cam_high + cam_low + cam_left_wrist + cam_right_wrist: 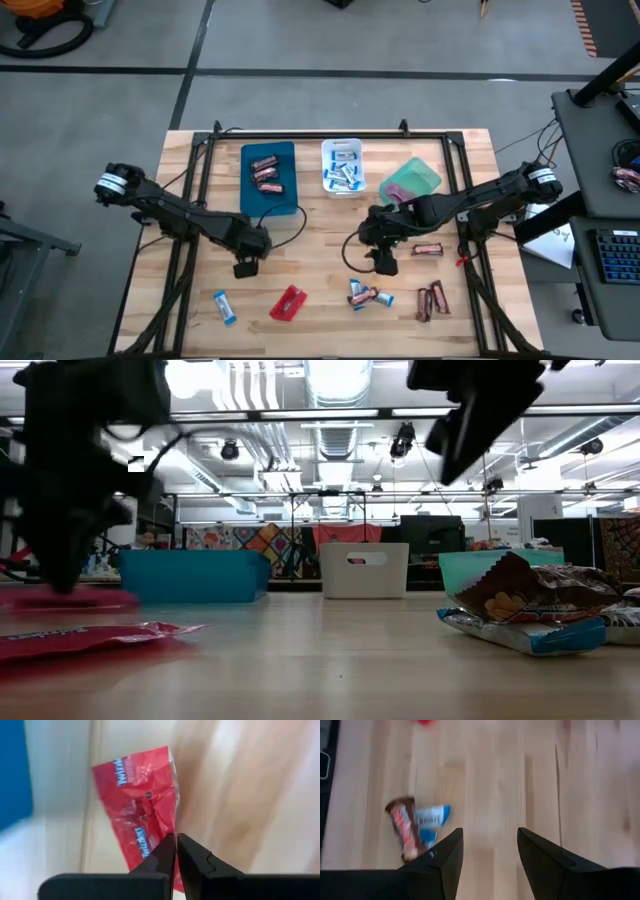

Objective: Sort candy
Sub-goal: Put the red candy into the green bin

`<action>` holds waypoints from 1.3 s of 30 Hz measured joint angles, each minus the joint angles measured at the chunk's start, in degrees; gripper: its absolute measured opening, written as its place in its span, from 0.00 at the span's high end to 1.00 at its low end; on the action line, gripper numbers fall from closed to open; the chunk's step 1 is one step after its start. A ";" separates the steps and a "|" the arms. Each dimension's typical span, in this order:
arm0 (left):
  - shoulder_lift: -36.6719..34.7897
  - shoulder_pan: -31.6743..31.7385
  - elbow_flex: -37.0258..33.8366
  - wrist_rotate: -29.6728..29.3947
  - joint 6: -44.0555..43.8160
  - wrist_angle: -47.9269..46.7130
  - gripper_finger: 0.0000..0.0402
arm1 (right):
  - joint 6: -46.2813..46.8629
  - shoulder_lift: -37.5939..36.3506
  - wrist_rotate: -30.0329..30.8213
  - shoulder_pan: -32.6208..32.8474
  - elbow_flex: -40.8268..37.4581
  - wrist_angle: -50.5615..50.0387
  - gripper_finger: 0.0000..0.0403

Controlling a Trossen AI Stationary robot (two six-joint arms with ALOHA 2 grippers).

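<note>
Table (320, 240): pale wood planks, visible grain, smooth low-sheen finish. Red packet (142, 810) at frame centre in the left wrist view: crinkled glossy plastic film; brown bar (405, 832) and blue-and-white piece (431, 817) at left in the right wrist view have shiny wrappers too. Blue tray (193, 576), white tray (364, 569), green tray (411, 181): smooth matt plastic; right gripper (487, 852) fingers (447, 857) matt black.

Wooden table (320, 250) with trays (268, 180) and scattered candy (288, 303)
</note>
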 joint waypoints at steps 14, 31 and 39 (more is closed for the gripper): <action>-8.86 1.84 0.16 -2.04 14.04 20.78 1.00 | -22.07 7.72 9.58 -0.02 -11.59 49.07 0.60; -15.50 1.79 0.15 -2.05 12.29 12.12 1.00 | -21.18 32.05 10.00 -1.92 5.30 59.89 0.48; -24.09 1.79 0.13 -3.44 12.41 10.70 1.00 | -19.12 38.70 9.96 -2.03 15.21 52.57 0.32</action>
